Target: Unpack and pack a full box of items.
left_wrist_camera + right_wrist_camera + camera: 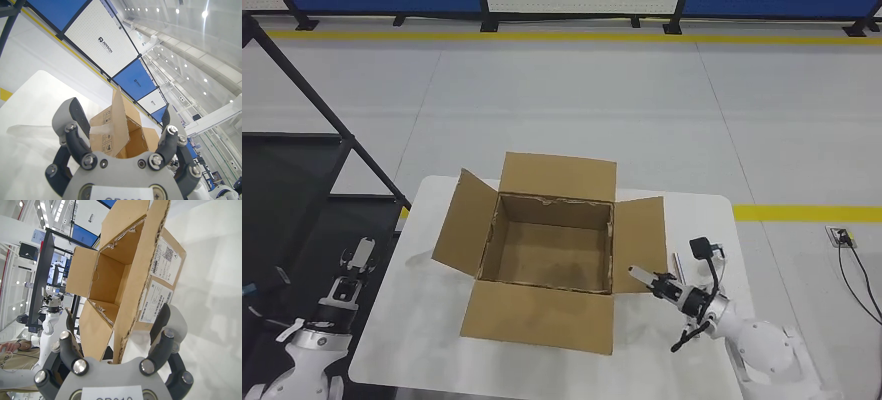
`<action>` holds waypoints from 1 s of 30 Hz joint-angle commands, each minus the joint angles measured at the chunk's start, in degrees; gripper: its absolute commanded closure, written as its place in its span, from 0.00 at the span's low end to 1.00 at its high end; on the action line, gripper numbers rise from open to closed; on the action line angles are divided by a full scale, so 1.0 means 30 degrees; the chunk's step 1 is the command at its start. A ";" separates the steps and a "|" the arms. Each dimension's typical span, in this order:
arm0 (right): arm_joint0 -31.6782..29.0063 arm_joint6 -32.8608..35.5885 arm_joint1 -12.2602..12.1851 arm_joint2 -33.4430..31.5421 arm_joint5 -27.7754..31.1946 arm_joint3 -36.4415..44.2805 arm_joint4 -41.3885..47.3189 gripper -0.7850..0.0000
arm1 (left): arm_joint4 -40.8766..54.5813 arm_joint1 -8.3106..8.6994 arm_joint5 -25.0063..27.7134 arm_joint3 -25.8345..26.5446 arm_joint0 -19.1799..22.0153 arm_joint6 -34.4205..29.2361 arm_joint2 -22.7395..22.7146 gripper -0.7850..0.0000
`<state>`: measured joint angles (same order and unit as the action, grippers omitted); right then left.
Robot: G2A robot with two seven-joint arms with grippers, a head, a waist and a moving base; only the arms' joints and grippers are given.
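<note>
The white table carries a thin rod over on the right and the cardboard box, standing squarely in the middle with all four flaps thrown wide. The top view goes straight to its floor, and it's bare cardboard in there, with no items to be seen. The box runs longer from side to side than from front to back, so its short ends face the two arms.

Now the flaps, because this is where it turns. The right flap leans out toward the right arm, its free edge running away from the robot. The left flap does the same on the other side.

And here's the right gripper, fingers spread wide, holding nothing. It sits just beside that right flap, and in its own wrist view the flap's ragged edge passes straight between the two fingers. I can't tell whether it's touching yet. My read is that one squeeze would have the flap.

Over to the left gripper, and it too is spread open and empty. It hangs off the table's left side, well apart from the left flap, pointing at the box from a distance.

So the right arm is plainly the nearer one, and the box lies directly ahead of its fingers.
</note>
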<state>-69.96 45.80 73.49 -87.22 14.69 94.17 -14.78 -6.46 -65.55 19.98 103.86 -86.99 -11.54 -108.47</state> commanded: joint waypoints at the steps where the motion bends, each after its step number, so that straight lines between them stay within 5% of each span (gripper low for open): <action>1: -0.0038 -0.0183 -0.0044 0.0076 0.0196 0.0044 -0.0210 0.00 | -0.0024 -0.0003 0.0009 -0.0004 0.0003 0.0001 0.0001 0.00; 12: -0.3089 -0.3109 -0.0574 -0.3269 0.2028 0.2609 -0.1444 0.00 | -0.0054 -0.0024 -0.0043 -0.0101 0.0132 0.0020 0.0077 0.00; 22: -0.6865 -0.8833 -0.0786 -0.5042 0.2544 0.3794 -0.9936 0.00 | -0.0188 -0.0037 -0.0171 -0.0080 0.0493 -0.0168 0.0452 0.00; 30: -0.6993 -0.9124 -0.0787 -0.5140 0.2432 0.3676 -1.0103 0.00 | 0.0744 -0.0102 -0.0454 -0.0149 0.0660 0.0230 0.0583 0.00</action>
<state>-90.93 18.43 71.12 -102.64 21.98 105.20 -45.08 -4.03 -65.86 18.59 103.40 -85.00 -10.79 -106.71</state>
